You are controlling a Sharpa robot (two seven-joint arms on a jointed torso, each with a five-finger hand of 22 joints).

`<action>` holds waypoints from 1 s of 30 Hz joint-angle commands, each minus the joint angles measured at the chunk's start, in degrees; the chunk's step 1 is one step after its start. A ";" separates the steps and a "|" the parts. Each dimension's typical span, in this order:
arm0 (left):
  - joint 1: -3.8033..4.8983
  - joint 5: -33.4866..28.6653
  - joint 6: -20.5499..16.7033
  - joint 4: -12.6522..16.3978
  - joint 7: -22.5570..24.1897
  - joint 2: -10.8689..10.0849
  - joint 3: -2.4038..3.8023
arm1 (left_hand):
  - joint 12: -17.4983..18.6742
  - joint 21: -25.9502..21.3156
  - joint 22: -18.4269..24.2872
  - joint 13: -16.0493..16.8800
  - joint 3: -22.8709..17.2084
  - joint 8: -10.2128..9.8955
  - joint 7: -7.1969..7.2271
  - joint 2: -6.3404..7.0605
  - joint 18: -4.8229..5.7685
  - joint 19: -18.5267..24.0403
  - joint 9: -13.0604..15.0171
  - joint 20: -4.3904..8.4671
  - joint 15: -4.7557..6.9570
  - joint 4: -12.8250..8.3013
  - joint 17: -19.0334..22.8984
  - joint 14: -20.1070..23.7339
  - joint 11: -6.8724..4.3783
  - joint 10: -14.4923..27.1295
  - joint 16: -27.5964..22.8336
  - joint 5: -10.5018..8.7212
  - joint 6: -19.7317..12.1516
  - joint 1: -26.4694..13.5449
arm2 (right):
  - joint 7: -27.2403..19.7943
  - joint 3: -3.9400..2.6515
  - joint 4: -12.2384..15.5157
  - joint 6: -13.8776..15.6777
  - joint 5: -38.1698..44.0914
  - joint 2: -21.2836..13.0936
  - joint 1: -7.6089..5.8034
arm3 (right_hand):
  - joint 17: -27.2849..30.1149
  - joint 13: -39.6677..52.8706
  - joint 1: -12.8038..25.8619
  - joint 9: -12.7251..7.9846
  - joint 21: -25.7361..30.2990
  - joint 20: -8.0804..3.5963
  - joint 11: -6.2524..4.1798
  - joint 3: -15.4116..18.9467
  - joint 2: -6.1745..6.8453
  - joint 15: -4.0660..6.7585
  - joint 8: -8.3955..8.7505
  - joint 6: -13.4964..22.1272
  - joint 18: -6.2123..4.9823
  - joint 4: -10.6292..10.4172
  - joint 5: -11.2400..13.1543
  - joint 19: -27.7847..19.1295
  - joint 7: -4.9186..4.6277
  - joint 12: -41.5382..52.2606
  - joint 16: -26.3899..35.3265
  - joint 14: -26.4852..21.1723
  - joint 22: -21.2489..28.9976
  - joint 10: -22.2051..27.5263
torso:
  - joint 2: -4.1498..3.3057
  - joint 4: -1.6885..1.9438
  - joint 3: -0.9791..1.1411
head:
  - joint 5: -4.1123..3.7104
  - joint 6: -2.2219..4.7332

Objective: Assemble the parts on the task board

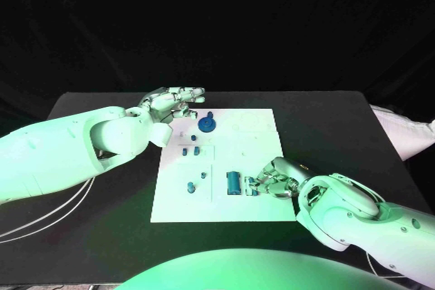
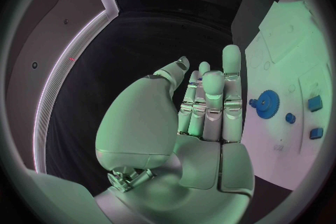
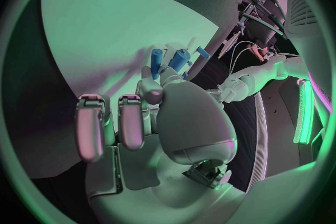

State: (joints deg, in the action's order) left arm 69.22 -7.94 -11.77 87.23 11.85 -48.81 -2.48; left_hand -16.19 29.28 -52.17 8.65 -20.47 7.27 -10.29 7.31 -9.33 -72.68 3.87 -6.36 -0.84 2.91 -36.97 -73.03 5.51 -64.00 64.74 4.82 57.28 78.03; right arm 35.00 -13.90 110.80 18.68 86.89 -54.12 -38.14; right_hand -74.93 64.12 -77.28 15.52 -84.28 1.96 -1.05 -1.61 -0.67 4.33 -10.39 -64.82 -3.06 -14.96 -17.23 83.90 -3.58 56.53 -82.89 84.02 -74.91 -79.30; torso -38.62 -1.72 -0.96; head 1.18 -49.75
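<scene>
Right hand point(image 1: 272, 180) sits low on the near right part of the flat white task board point(image 1: 249, 129), fingers curled around a small blue peg-like part point(image 3: 156, 61). Just beside it on its left lies a blue cylinder part point(image 1: 234, 182). Further off, the left hand point(image 1: 170, 103) hovers at the board's far left corner on the black bench point(image 1: 335, 126), fingers straight, holding nothing, with a round blue gear point(image 1: 207, 123) just beside it.

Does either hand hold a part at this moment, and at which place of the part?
The left hand holds nothing. The right hand rests by the blue cylinder on the task board; its fingers grip a small blue peg-like part.
</scene>
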 commanded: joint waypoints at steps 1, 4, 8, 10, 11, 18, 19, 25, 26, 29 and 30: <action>0.01 0.19 1.14 0.13 0.12 0.15 0.04 | -0.18 -0.37 0.09 0.09 0.31 0.21 0.06 -0.31 -1.07 0.29 0.06 -0.10 0.02 0.07 0.07 0.25 0.13 0.36 0.20 0.19 -0.39 0.07 | 0.30 0.02 -0.06 -1.00 -0.52 0.29 0.02 | -1.74 -0.07 0.71 -0.03 -0.35 -0.40 0.18 -0.11 -0.12 0.35 0.34 -0.51 0.77 -0.40 -0.26 1.45 -0.06 -0.01 -0.37 3.68 -4.80 -0.24 | -0.01 -0.04 0.04 | 0.13 -0.07; 0.01 0.19 1.17 0.13 0.08 0.17 0.04 | -0.18 -0.37 0.09 0.09 0.31 0.21 0.06 -0.31 -1.07 0.29 0.06 -0.10 0.02 0.07 0.07 0.25 0.13 0.36 0.20 0.19 -0.39 0.07 | 0.28 0.02 -0.11 -1.01 -0.57 0.46 0.01 | -1.81 -0.07 0.74 -0.01 -0.36 -0.40 0.17 -0.13 -0.12 0.35 0.33 -0.54 0.77 -0.42 -0.28 1.47 -0.05 -0.01 -0.40 3.69 -4.84 -0.25 | -0.04 -0.06 0.04 | 0.14 -0.08; 0.01 0.19 1.21 0.12 0.04 0.19 0.04 | -0.18 -0.37 0.09 0.09 0.31 0.21 0.06 -0.31 -1.07 0.29 0.06 -0.10 0.02 0.07 0.07 0.25 0.13 0.36 0.20 0.19 -0.39 0.07 | 0.27 0.03 -0.29 -1.07 -0.59 0.67 0.00 | -1.84 -0.07 0.76 0.01 -0.36 -0.40 0.16 -0.14 -0.12 0.35 0.32 -0.58 0.77 -0.44 -0.30 1.47 -0.03 -0.02 -0.42 3.69 -4.84 -0.26 | -0.01 -0.07 0.02 | 0.16 -0.09; 0.01 0.19 1.24 0.12 0.02 0.22 0.04 | -0.18 -0.37 0.09 0.09 0.31 0.21 0.06 -0.31 -1.07 0.29 0.06 -0.10 0.02 0.07 0.07 0.25 0.13 0.36 0.20 0.19 -0.39 0.07 | 0.27 0.03 -0.41 -1.16 -0.59 0.80 -0.02 | -1.86 -0.05 0.79 0.03 -0.37 -0.40 0.14 -0.16 -0.12 0.36 0.30 -0.63 0.78 -0.46 -0.31 1.47 -0.01 0.00 -0.43 3.70 -4.85 -0.28 | -0.01 -0.05 0.02 | 0.16 -0.11; 0.01 0.19 1.26 0.11 0.01 0.24 0.04 | -0.18 -0.37 0.09 0.09 0.31 0.21 0.06 -0.31 -1.07 0.29 0.06 -0.10 0.02 0.07 0.07 0.25 0.13 0.36 0.20 0.19 -0.39 0.07 | 0.27 0.03 -0.48 -1.22 -0.59 0.88 -0.03 | -1.88 -0.05 0.81 0.04 -0.37 -0.40 0.14 -0.17 -0.12 0.36 0.29 -0.65 0.78 -0.47 -0.32 1.47 0.00 0.00 -0.44 3.70 -4.84 -0.28 | -0.01 -0.04 0.02 | 0.16 -0.12; 0.01 0.30 1.46 0.07 -0.07 0.54 0.04 | -0.18 -0.37 0.09 0.09 0.31 0.21 0.06 -0.31 -1.07 0.29 0.06 -0.10 0.02 0.07 0.07 0.25 0.13 0.36 0.20 0.19 -0.39 0.07 | 0.26 0.03 -0.79 -1.48 -0.59 1.38 -0.08 | -1.94 0.60 1.78 0.46 -0.39 -0.45 0.00 -0.06 0.05 0.47 0.02 -1.33 0.78 -1.06 0.27 1.50 0.20 0.72 -0.46 3.71 -4.89 -0.65 | -0.02 -0.02 0.04 | 0.36 -0.19; 0.01 0.31 1.52 0.06 -0.11 0.56 0.04 | -0.18 -0.37 0.09 0.09 0.31 0.21 0.06 -0.31 -1.07 0.29 0.06 -0.10 0.02 0.07 0.07 0.25 0.13 0.36 0.20 0.19 -0.39 0.07 | 0.26 0.03 -0.81 -1.46 -0.59 1.43 -0.09 | -1.93 0.78 2.09 0.53 -0.39 -0.46 -0.01 0.04 0.08 0.48 0.00 -1.41 0.78 -1.22 0.21 1.50 0.21 0.93 -0.45 3.70 -4.90 -0.74 | -0.02 -0.06 0.03 | 0.38 -0.20; 0.01 0.45 1.62 0.02 -0.26 0.50 0.04 | -0.18 -0.37 0.09 0.09 0.31 0.21 0.06 -0.31 -1.07 0.29 0.06 -0.10 0.02 0.07 0.07 0.25 0.13 0.36 0.20 0.19 -0.39 0.07 | 0.24 0.03 -0.81 -1.33 -0.40 1.58 -0.10 | -2.04 1.81 6.16 1.09 -0.41 -0.47 0.00 1.92 0.08 0.47 -0.05 -1.85 0.80 -1.66 -1.85 1.53 0.25 1.92 -0.48 3.72 -4.98 -1.18 | -0.02 -0.10 0.06 | 0.23 -0.18; 0.01 0.47 1.64 0.01 -0.29 0.48 0.04 | -0.18 -0.37 0.09 0.09 0.31 0.21 0.06 -0.31 -1.07 0.29 0.06 -0.10 0.02 0.07 0.07 0.25 0.13 0.36 0.20 0.19 -0.39 0.07 | 0.23 0.03 -0.79 -1.33 -0.32 1.57 -0.10 | -2.13 2.08 6.94 1.22 -0.42 -0.48 -0.02 2.41 0.01 0.49 -0.07 -1.95 0.80 -1.68 -2.16 1.54 0.28 2.18 -0.52 3.73 -5.00 -1.28 | -0.02 -0.08 0.05 | 0.18 -0.20; 0.01 0.49 1.68 -0.02 -0.33 0.46 0.04 | -0.36 -0.40 0.13 0.12 0.44 0.29 0.05 -0.35 -1.07 0.29 0.06 -0.11 0.01 0.08 0.25 0.33 0.15 0.50 0.17 0.19 -0.46 0.09 | 0.21 0.03 -0.72 -1.27 -0.09 1.55 -0.10 | -2.19 2.41 8.63 1.48 -0.43 -0.50 -0.07 3.72 0.10 0.53 -0.06 -2.09 0.81 -1.70 -2.20 1.56 0.35 2.41 -0.54 3.74 -5.04 -1.39 | 0.00 -0.04 0.05 | 0.11 -0.18; 0.01 0.50 1.69 -0.03 -0.34 0.46 0.04 | -0.56 -0.45 0.18 0.16 0.57 0.36 0.04 -0.40 -1.07 0.28 0.06 -0.13 0.00 0.10 0.43 0.41 0.16 0.66 0.15 0.20 -0.53 0.11 | 0.21 0.03 -0.69 -1.24 0.01 1.54 -0.10 | -2.20 2.48 8.97 1.54 -0.43 -0.51 -0.09 4.05 0.15 0.54 -0.06 -2.11 0.80 -1.70 -1.92 1.56 0.37 2.45 -0.54 3.74 -5.04 -1.41 | 0.01 -0.04 0.06 | 0.10 -0.19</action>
State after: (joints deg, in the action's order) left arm 69.22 -7.74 -11.30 87.14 11.44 -48.41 -2.47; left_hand -16.49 29.06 -52.07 8.76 -20.25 7.27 -10.29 7.31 -9.33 -72.68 3.87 -6.36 -0.84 3.15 -36.66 -73.03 5.74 -63.77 64.74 4.82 57.28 78.03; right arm 35.30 -13.92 109.88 18.27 86.34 -52.71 -38.30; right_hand -74.91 66.59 -68.71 17.04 -84.55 1.79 -1.27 2.34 -0.42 4.32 -10.43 -66.52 -3.06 -16.63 -19.18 84.08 -3.08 58.69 -83.11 84.02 -74.90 -80.33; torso -38.64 -1.79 -0.91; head 1.32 -49.92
